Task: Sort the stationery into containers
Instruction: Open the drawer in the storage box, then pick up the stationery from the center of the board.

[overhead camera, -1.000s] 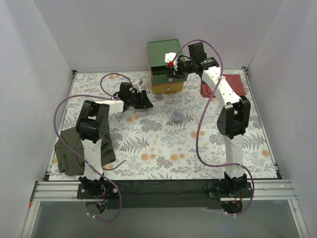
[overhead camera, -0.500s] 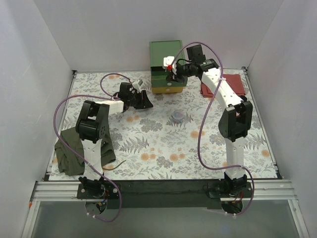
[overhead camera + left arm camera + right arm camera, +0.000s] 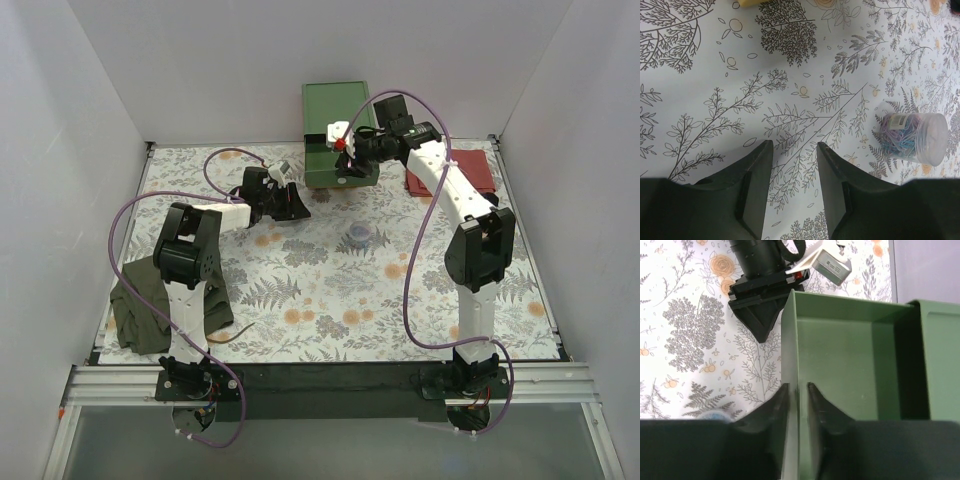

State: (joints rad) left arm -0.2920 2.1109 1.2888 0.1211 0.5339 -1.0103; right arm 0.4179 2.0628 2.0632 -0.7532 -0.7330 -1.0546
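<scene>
Floral table cover (image 3: pixel 300 300), white walls around. Green drawer (image 3: pixel 840 365) stands pulled out of box (image 3: pixel 335 105) at far edge, inside bare; likely opened to receive stationery. Right gripper (image 3: pixel 797 392) nearly together, opening around drawer's front wall, one finger inside, one outside; grip suited pulling. Clear jar (image 3: pixel 914 139) of coloured bands sits mid-table, well apart from drawer, untouched. Left gripper (image 3: pixel 792 146) apart, holds nothing, low over cover, jar off to one side; probably meant for pickup.
</scene>
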